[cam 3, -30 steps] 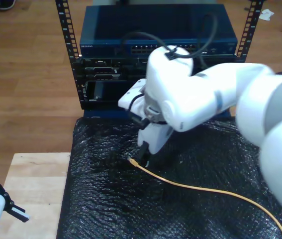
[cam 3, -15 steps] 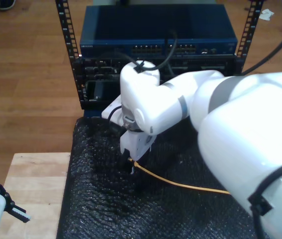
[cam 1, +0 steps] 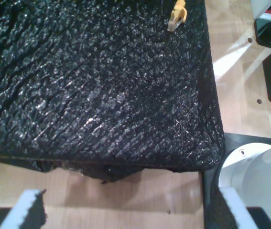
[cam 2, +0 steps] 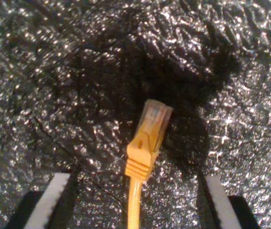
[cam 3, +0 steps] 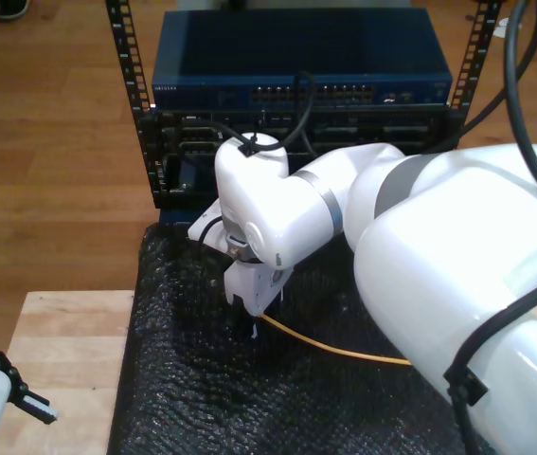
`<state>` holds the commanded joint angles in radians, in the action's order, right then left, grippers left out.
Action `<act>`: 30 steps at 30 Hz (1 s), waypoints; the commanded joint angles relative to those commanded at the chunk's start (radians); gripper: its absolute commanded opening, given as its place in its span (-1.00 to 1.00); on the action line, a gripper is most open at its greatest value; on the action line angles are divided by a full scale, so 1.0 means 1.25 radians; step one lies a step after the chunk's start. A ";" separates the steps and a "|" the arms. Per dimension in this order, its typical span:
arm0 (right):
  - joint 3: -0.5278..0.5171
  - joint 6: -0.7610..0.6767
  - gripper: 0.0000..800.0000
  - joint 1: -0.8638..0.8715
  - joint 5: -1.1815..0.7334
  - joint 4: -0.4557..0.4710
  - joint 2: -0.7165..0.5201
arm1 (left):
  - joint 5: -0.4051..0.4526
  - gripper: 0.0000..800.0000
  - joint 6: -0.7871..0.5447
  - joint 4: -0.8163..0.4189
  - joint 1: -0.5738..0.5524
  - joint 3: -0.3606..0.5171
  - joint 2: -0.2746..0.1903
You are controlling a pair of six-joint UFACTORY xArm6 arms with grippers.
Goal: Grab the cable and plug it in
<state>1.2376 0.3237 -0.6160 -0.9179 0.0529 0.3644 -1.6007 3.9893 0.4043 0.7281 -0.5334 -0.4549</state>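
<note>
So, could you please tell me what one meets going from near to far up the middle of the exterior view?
Black padded mat → yellow-orange network cable → my second end effector → blue network switch in the rack.

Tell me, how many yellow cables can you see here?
1. The yellow cable lies on the black mat, its plug between the open fingers of my second claw, near the mat's middle in the exterior view. More could hide behind the big white arm.
</note>
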 joint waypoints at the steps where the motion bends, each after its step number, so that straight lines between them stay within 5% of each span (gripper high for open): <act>1: 0.004 0.000 0.40 0.000 0.000 0.002 0.004 | 0.000 1.00 0.000 0.000 0.000 0.000 0.000; 13: 0.025 -0.001 0.03 -0.009 0.001 0.017 0.020 | -0.001 1.00 0.000 0.000 -0.001 0.000 0.000; 30: 0.023 -0.007 -0.23 -0.012 0.001 0.028 0.020 | -0.001 1.00 -0.001 0.000 0.000 -0.001 0.000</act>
<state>1.2668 0.3145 -0.6314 -0.9164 0.0882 0.3890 -1.6023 3.9878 0.4043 0.7281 -0.5349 -0.4549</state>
